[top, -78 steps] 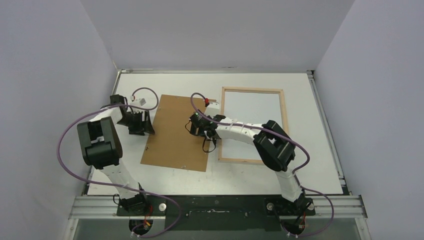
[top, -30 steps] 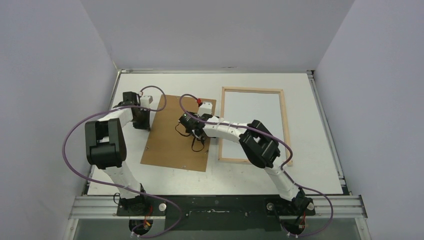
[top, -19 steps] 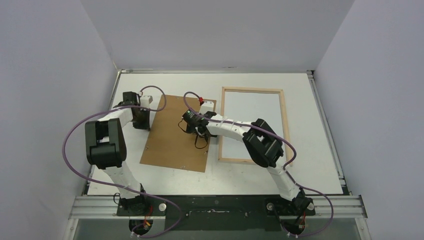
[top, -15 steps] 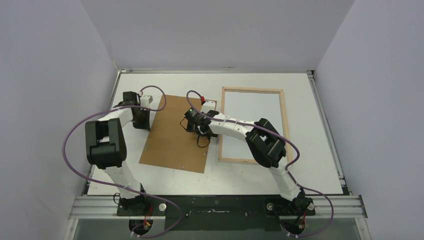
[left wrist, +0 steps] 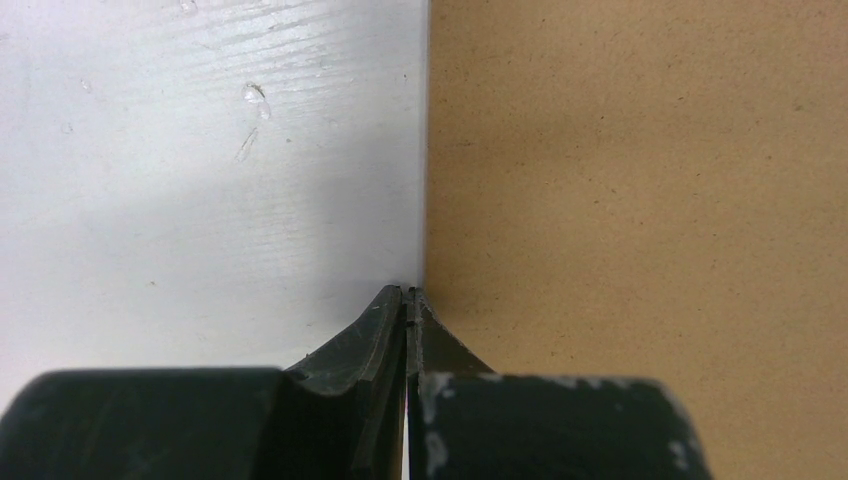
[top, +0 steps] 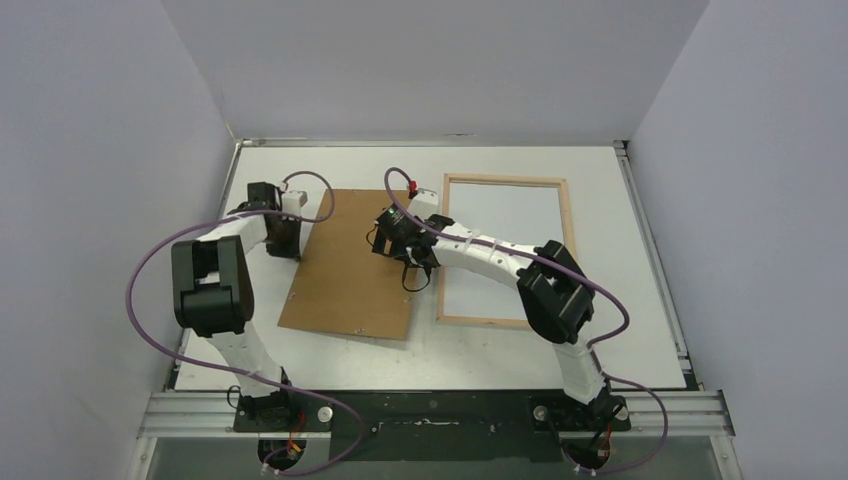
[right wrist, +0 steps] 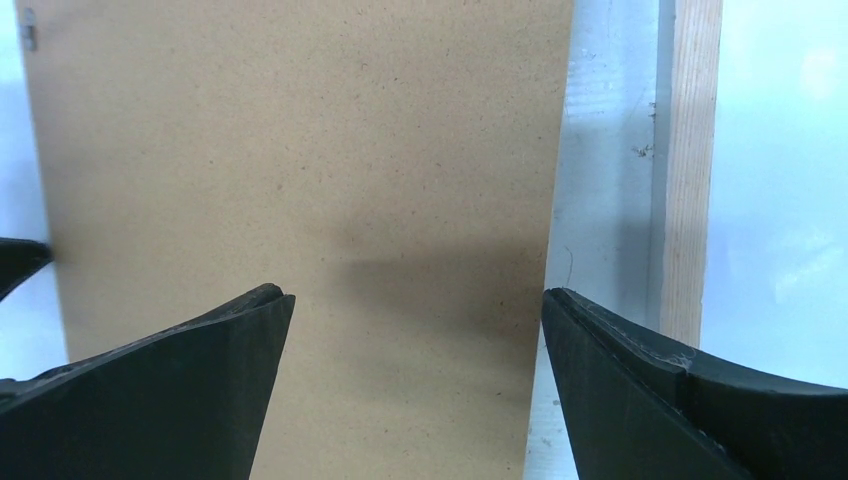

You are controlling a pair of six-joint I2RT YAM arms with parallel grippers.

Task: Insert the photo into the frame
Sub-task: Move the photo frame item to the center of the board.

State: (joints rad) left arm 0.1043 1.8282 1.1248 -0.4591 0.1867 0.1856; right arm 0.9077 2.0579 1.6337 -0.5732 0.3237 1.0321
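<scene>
On white tabletop point(top: 480, 350) between grey walls, with pale natural-wood rectangular frame point(top: 570, 250) just right of spread-open right gripper point(right wrist: 415, 295), long axis away from bases, apparently holding white-backed paper photo point(top: 510, 240), and left gripper point(left wrist: 407, 295) pinched shut at left edge of brown fibreboard panel point(top: 350, 280).

photo point(top: 510, 215): only a plain white side shows; printed face hidden.
frame point(top: 505, 180): left bar partly under the right arm point(top: 480, 251); one cropped bar in right wrist view.
brown panel point(top: 350, 265): cropped in both wrist views.
</scene>
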